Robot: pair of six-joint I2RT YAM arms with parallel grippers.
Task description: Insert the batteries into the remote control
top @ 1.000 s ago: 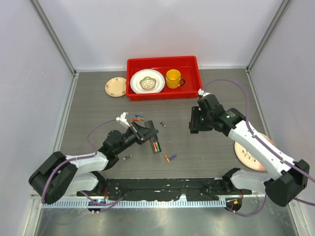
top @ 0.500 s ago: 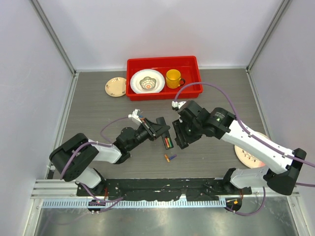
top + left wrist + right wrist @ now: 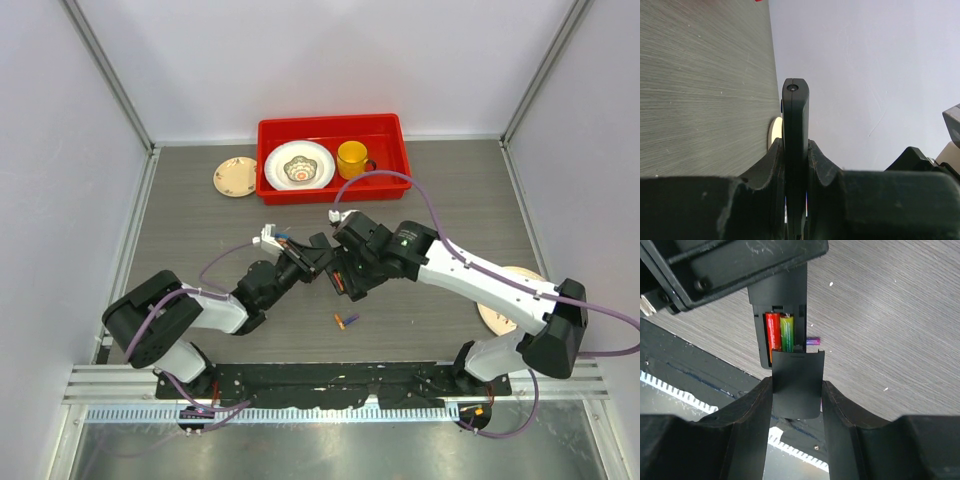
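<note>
Our left end effector (image 3: 796, 150) is clamped tight on the remote control (image 3: 796, 110), pinching its two broad faces so the bar lies flat above the surface (image 3: 200, 230). Our right end effector (image 3: 796, 387) stands at a middling gap, closed on the battery cover (image 3: 796, 380) by its two side edges, with the cover's front edge at the mouth of the open compartment.

We judge the remote to be light, stiff and smooth-skinned. It is best held mid-body across the flat faces, clear of the compartment, as it is now. The cover looks thin and slick and would likely flex or skew if squeezed hard, so the side edges are the right hold, and it must go in square. The batteries (image 3: 772, 332) are rigid little cylinders that will roll, so they are best pinched across the barrel.

We count one remote and one cover. Two batteries are seated, red and green. A purple battery (image 3: 813, 341) and an orange battery (image 3: 340, 321) lie loose, touching or nearly so, just below the meeting arms. A blue one and another orange one show beside the left end effector.

Further out we count one red tray (image 3: 330, 122), one yellow cup (image 3: 352, 159) and three plates: one in the tray, one beside it and one near the right arm.
</note>
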